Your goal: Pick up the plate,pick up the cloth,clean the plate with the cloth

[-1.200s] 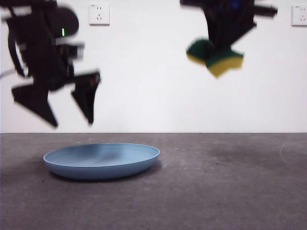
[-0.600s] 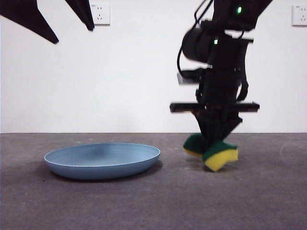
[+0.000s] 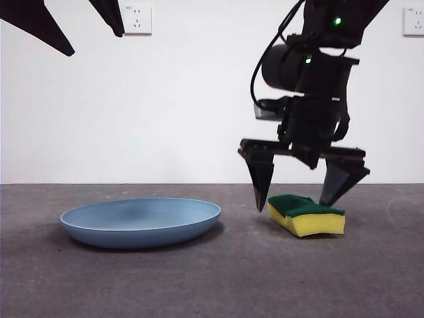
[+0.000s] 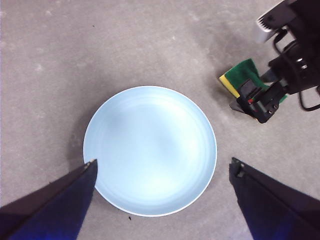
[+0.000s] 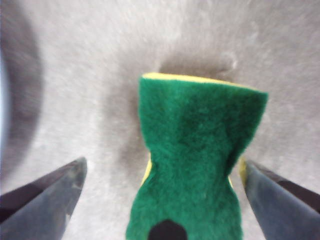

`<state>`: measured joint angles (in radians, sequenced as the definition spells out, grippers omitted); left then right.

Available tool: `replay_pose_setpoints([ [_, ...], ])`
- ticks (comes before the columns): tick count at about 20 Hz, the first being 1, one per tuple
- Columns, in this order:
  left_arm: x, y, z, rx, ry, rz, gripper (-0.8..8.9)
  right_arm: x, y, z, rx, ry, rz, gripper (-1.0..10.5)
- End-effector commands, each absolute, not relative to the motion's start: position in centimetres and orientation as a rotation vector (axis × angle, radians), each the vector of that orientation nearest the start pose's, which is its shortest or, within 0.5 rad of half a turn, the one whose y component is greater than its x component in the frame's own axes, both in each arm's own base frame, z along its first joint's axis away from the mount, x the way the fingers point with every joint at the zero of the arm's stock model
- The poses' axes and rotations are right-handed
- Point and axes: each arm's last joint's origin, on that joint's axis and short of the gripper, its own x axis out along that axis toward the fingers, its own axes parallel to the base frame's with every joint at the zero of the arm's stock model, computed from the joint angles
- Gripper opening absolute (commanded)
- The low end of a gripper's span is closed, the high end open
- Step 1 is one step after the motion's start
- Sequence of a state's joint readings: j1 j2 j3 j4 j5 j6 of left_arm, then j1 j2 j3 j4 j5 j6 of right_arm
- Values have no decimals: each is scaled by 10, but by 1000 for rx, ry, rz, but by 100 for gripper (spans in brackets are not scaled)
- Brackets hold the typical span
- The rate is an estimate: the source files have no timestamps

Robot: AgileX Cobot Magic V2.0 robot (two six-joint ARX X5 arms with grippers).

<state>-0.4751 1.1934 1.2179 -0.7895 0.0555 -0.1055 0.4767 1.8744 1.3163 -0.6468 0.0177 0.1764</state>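
The light-blue plate [image 3: 140,222] lies flat on the grey table, left of centre; it also shows in the left wrist view [image 4: 150,150]. The cloth is a yellow sponge with a green top [image 3: 306,214]. It lies on the table to the right of the plate, green side up. My right gripper [image 3: 292,204] is open, one jaw on each side of the sponge [image 5: 197,150], not gripping it. My left gripper [image 3: 95,44] is open and empty, high above the plate [image 4: 163,161]. The left wrist view also shows the right gripper [image 4: 260,102] over the sponge [image 4: 243,75].
Two wall sockets [image 3: 137,18] [image 3: 414,20] are on the white wall behind. The grey table [image 3: 212,285] runs across the whole front view.
My right gripper came down with the sponge, set it on the table and opened, letting go. My left gripper rose away from the plate to the top left.
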Motion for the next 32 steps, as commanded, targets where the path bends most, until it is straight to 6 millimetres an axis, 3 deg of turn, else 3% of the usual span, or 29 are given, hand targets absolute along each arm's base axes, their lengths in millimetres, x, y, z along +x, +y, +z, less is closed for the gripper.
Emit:
replay_pose_setpoints([
  [1, 210, -111, 347, 72, 777, -468, 440, 326, 168, 199, -130, 1185, 296, 503],
  [3, 210, -111, 346, 109, 770, -483, 433, 318, 164, 217, -124, 1164, 300, 447],
  [4, 209, -111, 346, 116, 768, -486, 342, 312, 161, 229, -124, 1153, 304, 285],
  [5, 210, -110, 346, 121, 766, -488, 118, 306, 158, 241, -142, 1135, 321, 77],
  [6, 210, -110, 346, 140, 762, -493, -19, 300, 155, 252, -155, 1111, 337, -13],
  [13, 208, -106, 350, 232, 714, -409, -8, 258, 134, 326, -133, 857, 397, -9],
  [17, 178, -97, 379, 181, 486, -433, -8, 222, 123, 371, -91, 645, 433, -9],
  [19, 158, -91, 379, 151, 375, -455, -8, 203, 118, 386, -67, 541, 461, -9],
  [23, 129, -74, 334, 113, 238, -420, -8, 165, 104, 382, -47, 366, 418, -9],
  [26, 112, -63, 297, 22, 148, -374, -7, 138, 92, 351, -43, 305, 389, -9],
  [29, 109, -60, 287, -48, 108, -340, -7, 132, 88, 327, -60, 346, 388, -6],
  [32, 109, -60, 286, -43, 118, -325, -4, 132, 87, 322, -63, 395, 381, 0],
])
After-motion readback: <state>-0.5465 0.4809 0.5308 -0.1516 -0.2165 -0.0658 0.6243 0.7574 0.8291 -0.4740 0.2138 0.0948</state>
